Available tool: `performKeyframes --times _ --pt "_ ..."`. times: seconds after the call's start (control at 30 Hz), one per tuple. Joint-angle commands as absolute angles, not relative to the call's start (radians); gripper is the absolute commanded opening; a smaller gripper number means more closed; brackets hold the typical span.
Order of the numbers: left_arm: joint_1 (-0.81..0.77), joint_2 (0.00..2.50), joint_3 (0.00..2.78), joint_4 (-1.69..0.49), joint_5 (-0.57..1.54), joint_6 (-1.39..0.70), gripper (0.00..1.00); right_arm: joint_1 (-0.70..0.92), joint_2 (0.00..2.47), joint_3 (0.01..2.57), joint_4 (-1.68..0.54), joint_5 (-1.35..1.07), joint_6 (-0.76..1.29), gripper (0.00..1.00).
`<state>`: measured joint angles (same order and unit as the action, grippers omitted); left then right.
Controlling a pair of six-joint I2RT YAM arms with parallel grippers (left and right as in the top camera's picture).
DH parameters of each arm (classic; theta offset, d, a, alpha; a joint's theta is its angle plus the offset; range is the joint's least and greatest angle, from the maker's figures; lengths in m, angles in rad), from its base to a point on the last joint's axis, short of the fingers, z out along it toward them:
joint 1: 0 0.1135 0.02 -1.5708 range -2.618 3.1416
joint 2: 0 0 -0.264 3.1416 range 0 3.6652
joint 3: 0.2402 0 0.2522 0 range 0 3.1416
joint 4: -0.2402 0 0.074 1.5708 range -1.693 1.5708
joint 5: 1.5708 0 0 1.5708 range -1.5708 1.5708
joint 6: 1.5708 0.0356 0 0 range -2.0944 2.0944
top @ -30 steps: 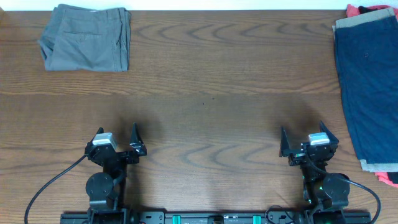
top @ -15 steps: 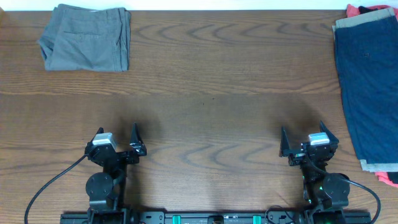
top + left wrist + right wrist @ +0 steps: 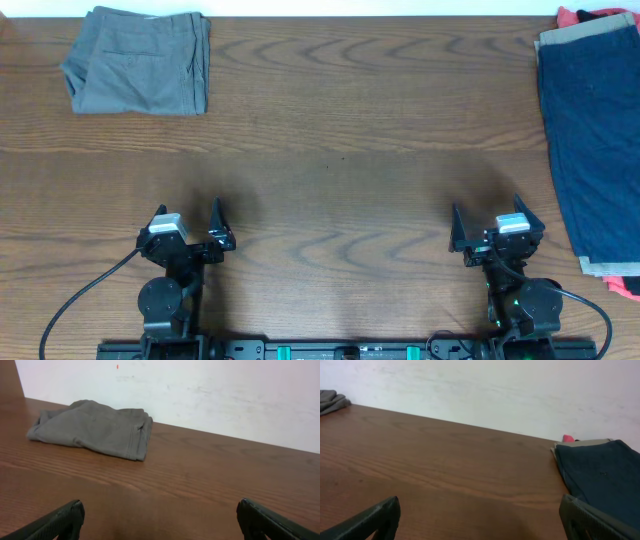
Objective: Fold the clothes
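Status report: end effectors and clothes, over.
Left end effector open, right end effector open. Navy shorts flat, far right; grey shorts folded, far left. Nothing blocking.

Grippers: two, left gripper (image 3: 188,208) and right gripper (image 3: 485,206).
Shorts: three pairs. One olive-grey pair (image 3: 140,60) lies far ahead of the left gripper. One navy pair (image 3: 590,130) lies on one tan pair (image 3: 572,34), ahead-right of the right gripper.
Red cloth (image 3: 578,16): one.
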<state>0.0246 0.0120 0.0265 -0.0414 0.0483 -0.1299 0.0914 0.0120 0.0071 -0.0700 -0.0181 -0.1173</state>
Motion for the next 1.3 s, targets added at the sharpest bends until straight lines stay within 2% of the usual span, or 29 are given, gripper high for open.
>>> performKeyframes --times 0.0,0.53,0.9,1.03,1.27 --pt "0.029 0.004 0.004 -0.069 0.029 -0.124 0.98 0.072 0.006 0.006 -0.074 -0.007 -0.128 0.99" --pt "0.029 0.004 0.004 -0.069 0.029 -0.124 0.98 0.073 0.006 0.006 -0.068 -0.062 -0.105 0.99" --pt "0.029 0.004 0.004 -0.069 0.029 -0.124 0.98 0.073 0.006 0.006 -0.043 -0.839 0.619 0.99" --pt "0.029 0.004 0.004 -0.069 0.029 -0.124 0.98 0.073 0.006 0.006 -0.039 -0.843 0.869 0.99" --pt "0.029 0.004 0.004 -0.069 0.029 -0.124 0.98 0.073 0.006 0.006 0.302 -0.846 0.851 0.99"
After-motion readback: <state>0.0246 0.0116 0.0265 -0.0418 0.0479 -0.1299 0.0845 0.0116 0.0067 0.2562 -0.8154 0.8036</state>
